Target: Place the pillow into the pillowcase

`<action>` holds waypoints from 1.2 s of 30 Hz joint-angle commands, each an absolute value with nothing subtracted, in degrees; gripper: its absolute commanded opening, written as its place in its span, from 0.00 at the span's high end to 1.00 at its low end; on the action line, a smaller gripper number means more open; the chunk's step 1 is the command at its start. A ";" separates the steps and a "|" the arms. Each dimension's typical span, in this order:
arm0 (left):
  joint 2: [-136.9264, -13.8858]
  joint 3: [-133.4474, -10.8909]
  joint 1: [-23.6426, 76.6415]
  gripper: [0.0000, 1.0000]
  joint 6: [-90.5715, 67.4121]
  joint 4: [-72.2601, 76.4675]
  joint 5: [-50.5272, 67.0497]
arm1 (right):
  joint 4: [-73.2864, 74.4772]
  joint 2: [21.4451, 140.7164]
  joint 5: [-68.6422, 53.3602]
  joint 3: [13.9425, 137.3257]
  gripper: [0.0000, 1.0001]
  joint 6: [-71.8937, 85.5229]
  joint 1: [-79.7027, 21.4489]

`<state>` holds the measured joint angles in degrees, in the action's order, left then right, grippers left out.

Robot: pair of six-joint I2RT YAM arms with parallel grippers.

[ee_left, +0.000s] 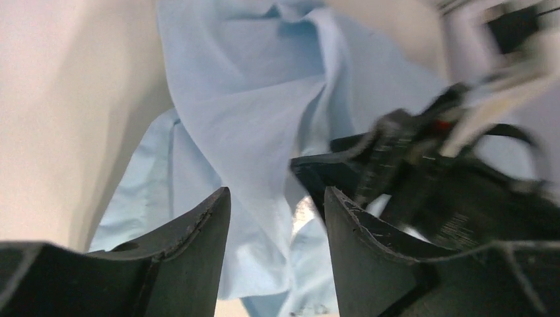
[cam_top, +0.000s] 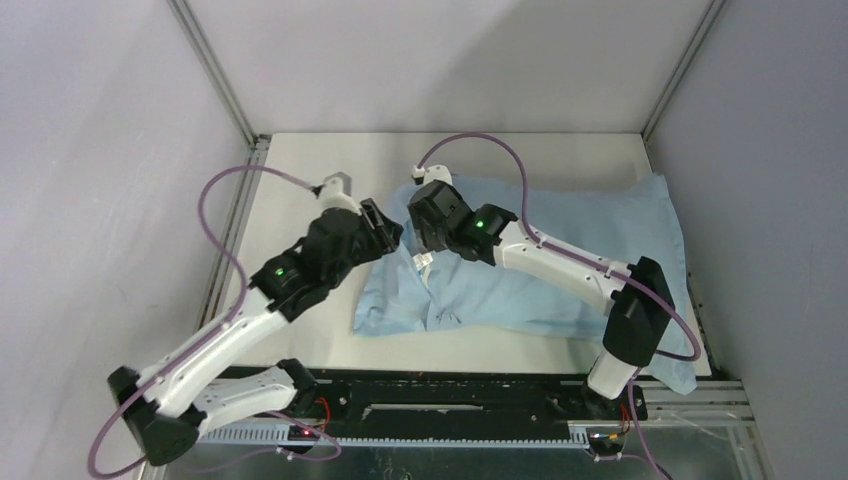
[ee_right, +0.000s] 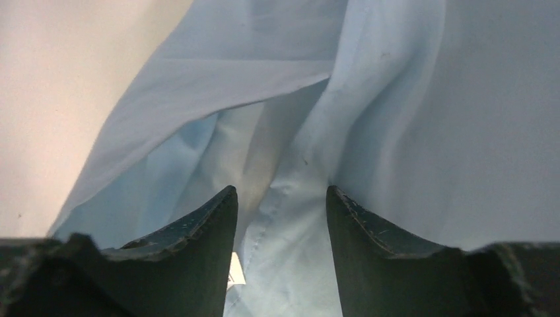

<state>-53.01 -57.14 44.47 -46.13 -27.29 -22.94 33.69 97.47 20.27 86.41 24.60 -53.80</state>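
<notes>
The light blue pillowcase (cam_top: 590, 215) lies wrinkled across the table, plump on its right part and bunched into loose folds at its left end. The pillow's cream fabric does not show in the top view. A pale cream strip (ee_right: 264, 148) shows between blue folds in the right wrist view; I cannot tell if it is the pillow. My left gripper (cam_top: 385, 228) is open at the left end, with nothing between its fingers (ee_left: 198, 238). My right gripper (cam_top: 425, 240) is open just beside it, over a seamed fold (ee_right: 396, 99). A small white label (cam_top: 425, 260) lies under it.
The white table (cam_top: 300, 170) is boxed in by grey walls with metal posts at the back corners. A black rail (cam_top: 450, 400) runs along the near edge between the arm bases. The pillowcase's right corner hangs over the table's front right edge (cam_top: 680, 375).
</notes>
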 commanded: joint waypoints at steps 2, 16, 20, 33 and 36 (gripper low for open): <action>-60.94 -60.76 42.40 0.41 -39.68 -28.34 -16.05 | 35.06 96.18 25.02 86.03 0.54 25.31 -52.83; -62.70 -64.87 41.88 0.91 -35.50 -30.77 -15.36 | 35.16 90.21 21.00 84.87 0.80 24.28 -51.90; -61.64 -65.54 41.30 1.00 -35.00 -32.20 -16.01 | 37.08 90.69 22.13 86.54 0.55 23.90 -54.68; -59.76 -63.68 40.69 1.00 -36.95 -30.74 -12.60 | 41.03 99.30 23.80 88.95 0.37 24.74 -57.54; -59.28 -63.03 40.54 1.00 -37.17 -30.61 -12.29 | 41.46 97.85 25.68 88.10 0.50 25.62 -56.92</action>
<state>-61.87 -61.73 41.36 -37.06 -32.69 -12.62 39.62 98.83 22.55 86.61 24.47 -57.71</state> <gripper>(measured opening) 0.009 0.572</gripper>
